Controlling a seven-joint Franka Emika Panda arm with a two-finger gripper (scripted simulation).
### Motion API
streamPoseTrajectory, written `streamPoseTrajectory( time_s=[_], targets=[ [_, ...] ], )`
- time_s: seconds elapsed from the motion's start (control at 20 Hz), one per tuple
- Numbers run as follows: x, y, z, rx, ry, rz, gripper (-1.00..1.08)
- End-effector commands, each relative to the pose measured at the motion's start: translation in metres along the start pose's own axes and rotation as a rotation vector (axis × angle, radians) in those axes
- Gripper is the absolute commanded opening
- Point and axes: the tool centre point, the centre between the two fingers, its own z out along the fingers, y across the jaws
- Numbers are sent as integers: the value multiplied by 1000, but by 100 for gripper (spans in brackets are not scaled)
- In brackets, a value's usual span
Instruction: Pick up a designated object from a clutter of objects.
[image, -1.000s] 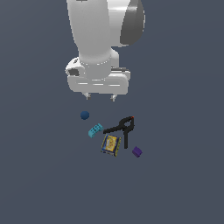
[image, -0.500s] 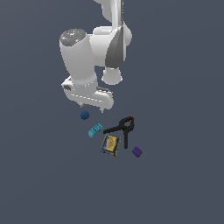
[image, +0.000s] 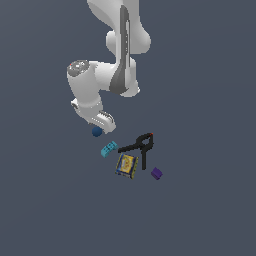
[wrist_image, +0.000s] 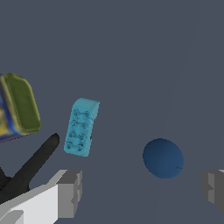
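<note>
The dark blue ball (image: 96, 131) lies on the grey floor at the exterior view's left end of the clutter. My gripper (image: 102, 127) hangs just above it, tilted, and is open and empty. In the wrist view the ball (wrist_image: 162, 158) sits between my two grey fingertips (wrist_image: 70, 192), nearer the other one (wrist_image: 213, 189), and touches neither. The cyan studded brick (image: 108, 148) lies close beside the ball and also shows in the wrist view (wrist_image: 81, 127).
The black red-tipped clamp (image: 139, 146), the blue-yellow box (image: 126, 164) and the purple cube (image: 156, 173) lie toward the exterior view's right of the brick. The box (wrist_image: 17, 105) and a clamp handle (wrist_image: 33, 164) show in the wrist view.
The arm has swung toward the exterior view's left and come down. The hand has tilted and now sits just over the ball. The objects have not moved.
</note>
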Motion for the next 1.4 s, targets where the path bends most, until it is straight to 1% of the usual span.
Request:
streamPoseTrajectory(
  time_s=[0.0, 0.25, 0.5, 0.95, 1.35],
  targets=[
    [-5, 16, 15, -4, 4, 54, 100],
    [-15, 38, 36, -13, 9, 131, 100],
    [-21, 51, 47, -19, 13, 175, 100],
    [-23, 54, 52, -21, 13, 182, 100],
    [-23, 56, 82, -21, 13, 185, 100]
  ],
)
